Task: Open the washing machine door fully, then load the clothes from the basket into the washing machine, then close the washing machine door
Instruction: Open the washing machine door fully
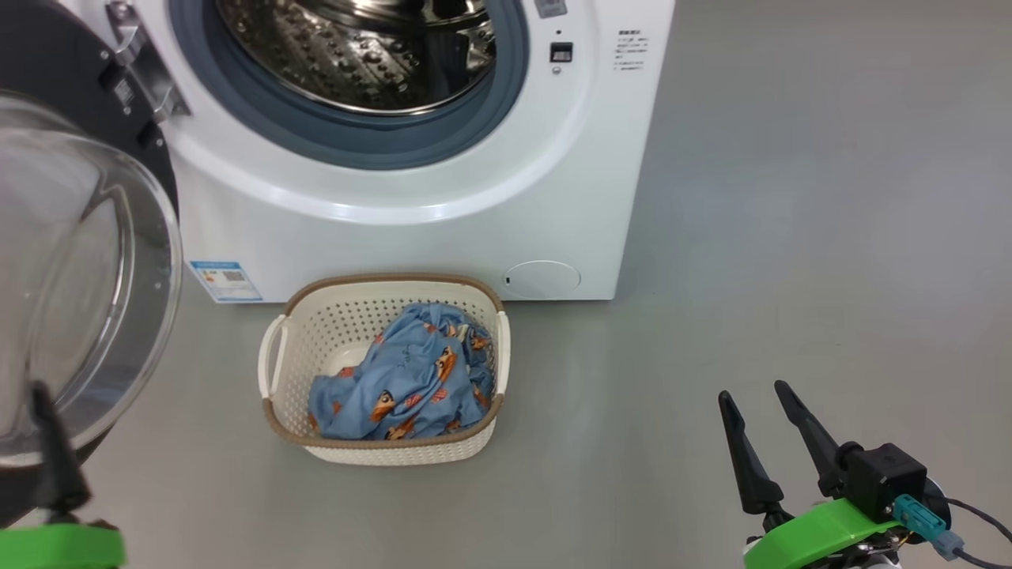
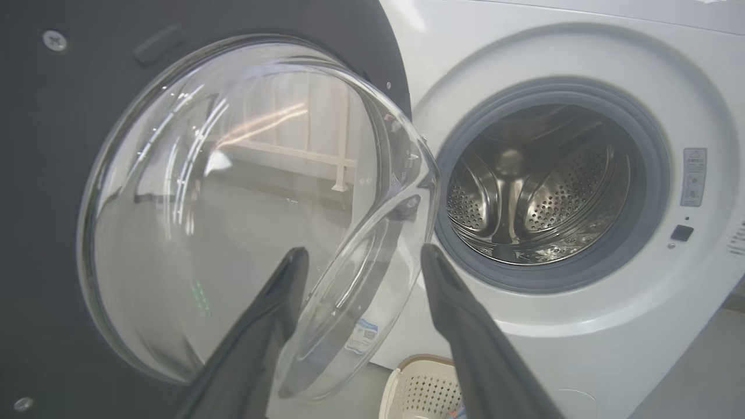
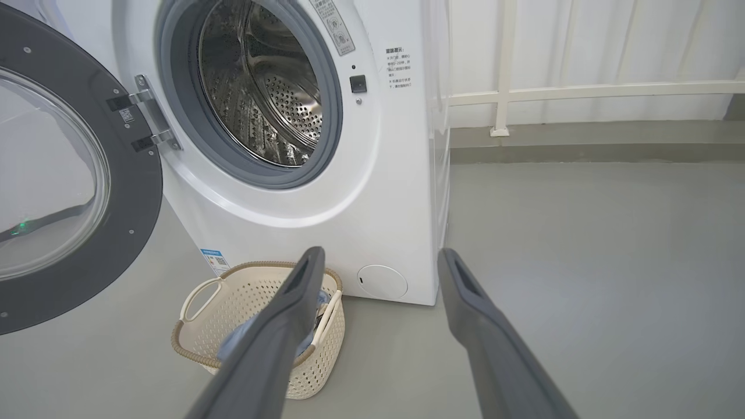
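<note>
The washing machine (image 1: pixel 395 229) stands with its steel drum (image 1: pixel 356 55) exposed. Its black washing machine door (image 1: pixel 47 71) is swung out to the left, the clear glass bowl (image 1: pixel 79 276) bulging toward me. On the floor in front sits the cream basket (image 1: pixel 332 324), holding the light-blue printed clothes (image 1: pixel 403 379). My left gripper (image 2: pixel 362 253) is open close to the glass bowl (image 2: pixel 233 203), holding nothing; one of its fingers (image 1: pixel 54 458) shows at the lower left. My right gripper (image 1: pixel 751 391) hangs open and empty over the floor, right of the basket (image 3: pixel 244 297).
A blue label (image 1: pixel 225 280) and a round white cap (image 1: pixel 541 278) sit low on the washer front. The grey floor (image 1: pixel 791 237) stretches to the right of the machine. A white railing (image 3: pixel 500 93) and a curtain stand behind it.
</note>
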Robot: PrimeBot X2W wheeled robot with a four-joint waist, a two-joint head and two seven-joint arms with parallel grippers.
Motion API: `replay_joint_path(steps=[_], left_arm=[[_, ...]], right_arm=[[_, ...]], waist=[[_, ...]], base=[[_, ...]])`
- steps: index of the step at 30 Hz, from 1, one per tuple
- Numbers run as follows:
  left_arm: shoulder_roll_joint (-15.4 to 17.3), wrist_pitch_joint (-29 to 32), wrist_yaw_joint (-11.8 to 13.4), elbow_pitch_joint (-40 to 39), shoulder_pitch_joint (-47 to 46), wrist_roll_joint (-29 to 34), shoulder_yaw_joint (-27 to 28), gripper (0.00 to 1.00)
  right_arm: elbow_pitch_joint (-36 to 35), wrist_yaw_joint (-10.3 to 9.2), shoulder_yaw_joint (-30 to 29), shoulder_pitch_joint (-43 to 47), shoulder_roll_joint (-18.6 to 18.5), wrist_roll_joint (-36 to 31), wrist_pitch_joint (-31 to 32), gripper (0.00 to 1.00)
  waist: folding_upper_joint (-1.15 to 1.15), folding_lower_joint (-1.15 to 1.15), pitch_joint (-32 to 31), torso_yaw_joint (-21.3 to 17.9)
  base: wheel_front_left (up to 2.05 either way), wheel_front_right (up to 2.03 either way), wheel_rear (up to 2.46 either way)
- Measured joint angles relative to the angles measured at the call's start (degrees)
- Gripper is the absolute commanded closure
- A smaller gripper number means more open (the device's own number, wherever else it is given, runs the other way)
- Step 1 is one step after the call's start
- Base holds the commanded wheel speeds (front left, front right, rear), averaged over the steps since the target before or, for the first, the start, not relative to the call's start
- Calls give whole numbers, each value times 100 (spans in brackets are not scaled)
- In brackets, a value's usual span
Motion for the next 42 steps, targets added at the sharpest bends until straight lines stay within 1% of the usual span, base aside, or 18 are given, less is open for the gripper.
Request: replay_joint_path(steps=[6, 13, 16, 27, 32, 42], left_arm=[[132, 0, 0, -216, 341, -1, -692, 0], [130, 0, 0, -223, 530, -36, -1193, 0], [88, 0, 0, -224, 605, -38, -1250, 0], [166, 0, 0, -86, 652, -198, -1562, 0], [216, 1, 0, 65, 660, -157, -1594, 0], [255, 1, 0, 86, 762, -146, -1725, 0]], right_arm=[[-175, 0, -43, 177, 0, 0, 0, 0], [-318, 0, -41, 220, 1, -27, 0, 0], [-370, 0, -43, 242, 2, -68, 0, 0], [-531, 0, -87, 474, 4, -225, 0, 0], [-602, 0, -143, 488, 5, -224, 0, 0], [-654, 0, -243, 648, 8, -220, 0, 0]], waist=[[0, 0, -76, -180], [0, 0, -171, -367], [0, 0, -224, -430], [0, 0, -343, -588], [0, 0, -364, -603], [0, 0, -469, -569]], base=[[0, 0, 0], [0, 0, 0], [0, 0, 0], [0, 0, 0], [0, 0, 0], [0, 0, 0]])
